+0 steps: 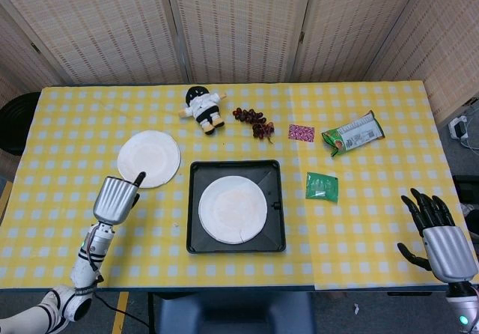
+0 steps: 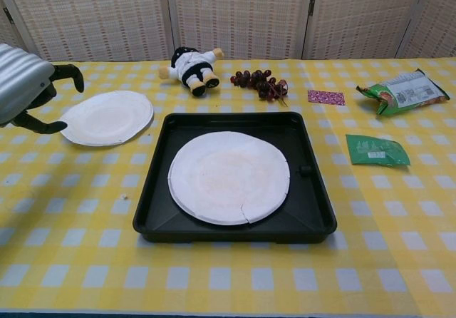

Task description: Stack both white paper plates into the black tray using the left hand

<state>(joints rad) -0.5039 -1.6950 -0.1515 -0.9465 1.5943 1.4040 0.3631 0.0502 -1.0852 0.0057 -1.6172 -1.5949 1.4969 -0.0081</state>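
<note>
Halfway: my left hand (image 1: 117, 198), empty and loosely spread, nears the second paper plate (image 1: 149, 158); its flat rim could slip my fingers, skidding away from the black tray (image 1: 193, 203)

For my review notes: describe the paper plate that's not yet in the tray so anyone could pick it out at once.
Start at the black tray in the middle of the yellow checked table, which already holds one white plate. The second white paper plate lies flat on the cloth beyond the tray's left corner, just ahead of the left hand. It is the only plate lying directly on the tablecloth.
</note>
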